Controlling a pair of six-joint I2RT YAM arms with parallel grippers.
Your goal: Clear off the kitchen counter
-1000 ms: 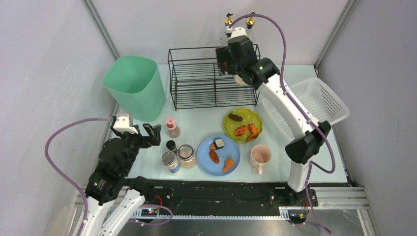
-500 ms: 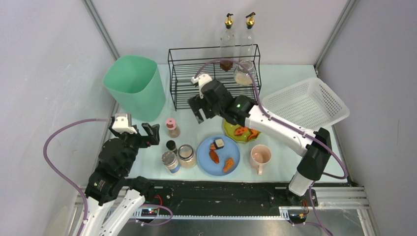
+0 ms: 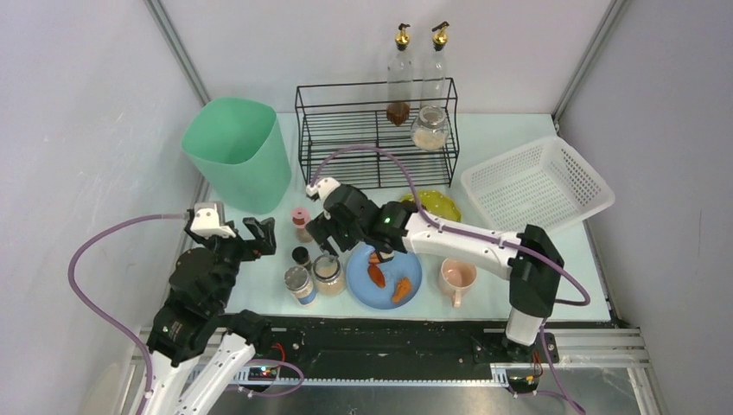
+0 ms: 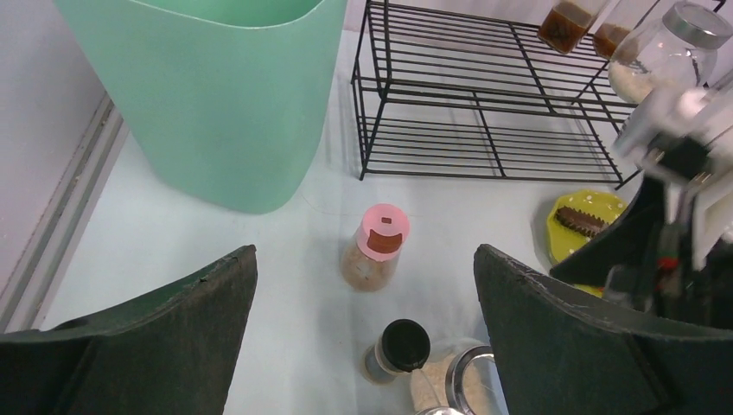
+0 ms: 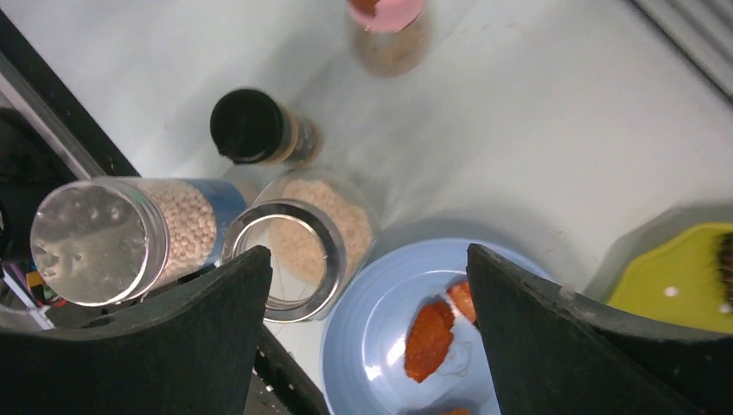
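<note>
Swinging back from the rack, our right fingers hang apart above the pale-grain jar, next to go; left fingers wide too.

A robot lab staged as a kitchen: grey panels and metal framing enclose a counter bearing jars and plates.

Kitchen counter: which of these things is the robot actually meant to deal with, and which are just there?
Likely the job, to clear off the kitchen counter: blue plate, yellow plate, mug, steel-lidded jar, beige-filled jar, pink-lidded shaker, black-lidded shaker; with the wire rack to put things on.
Likely just standing by: green bin, white basket, bottles at the rack.
</note>
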